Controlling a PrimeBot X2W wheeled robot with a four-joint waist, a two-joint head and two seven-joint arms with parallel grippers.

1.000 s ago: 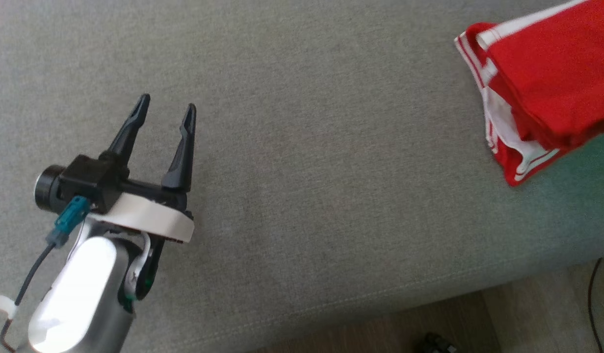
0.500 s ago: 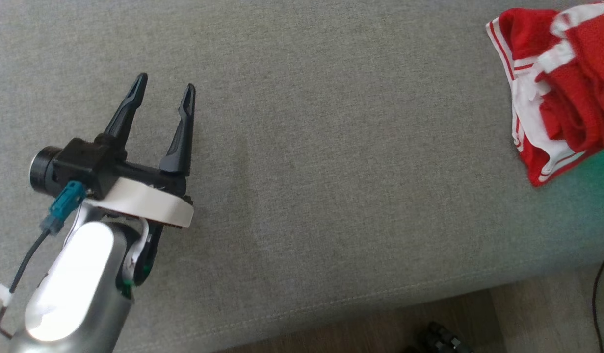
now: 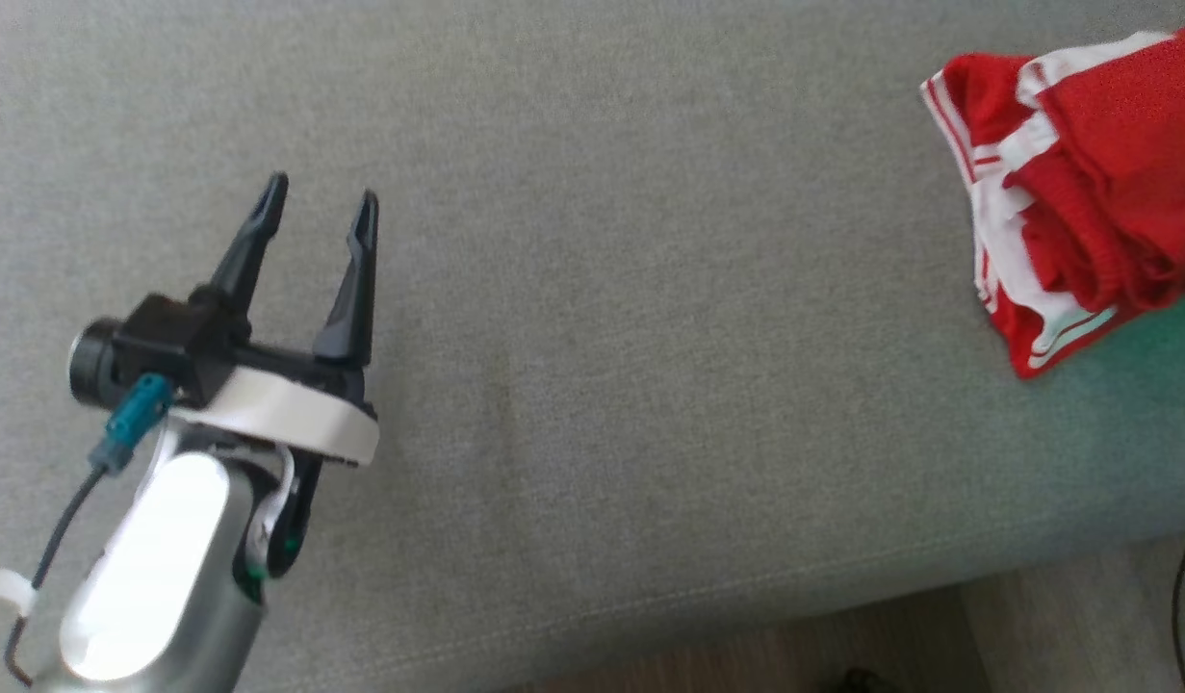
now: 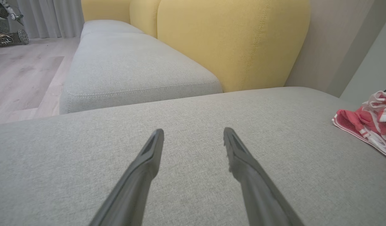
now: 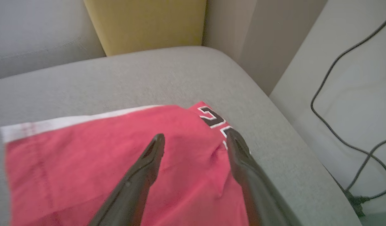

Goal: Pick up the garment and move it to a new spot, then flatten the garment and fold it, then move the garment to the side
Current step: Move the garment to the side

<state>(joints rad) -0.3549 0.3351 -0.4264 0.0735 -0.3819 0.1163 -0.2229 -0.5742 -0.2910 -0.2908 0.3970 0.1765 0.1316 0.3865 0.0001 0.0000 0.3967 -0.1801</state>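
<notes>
Since a second ago the left gripper (image 3: pixel 322 190) has hardly shifted. It hangs low on the left over the bare grey cushion (image 3: pixel 650 337), fingers spread wide and holding nothing. From its own wrist camera the left gripper (image 4: pixel 193 131) points at the yellow backrest (image 4: pixel 227 40).

The change is on the right. The red garment (image 3: pixel 1083 221), which hung as a smooth panel before, has dropped into a bunched heap with its white stripes showing. It lies at the far right end of the cushion, well apart from the left arm.

Over it the right gripper (image 5: pixel 195 135) has opened, with both fingers wide above the red cloth (image 5: pixel 117 157). I cannot tell whether the tips touch it.

To my eye this is the let-go after carrying the garment aside. The right arm should rise straight up before swinging away, so no fingertip snags a layer and drags the pile open. The cushion's rounded corner is near, with a cable (image 5: pixel 337 78) beyond it, so any sideways sweep risks pushing cloth off. If the heap needs tidying, a light nudge inward would be safer.
</notes>
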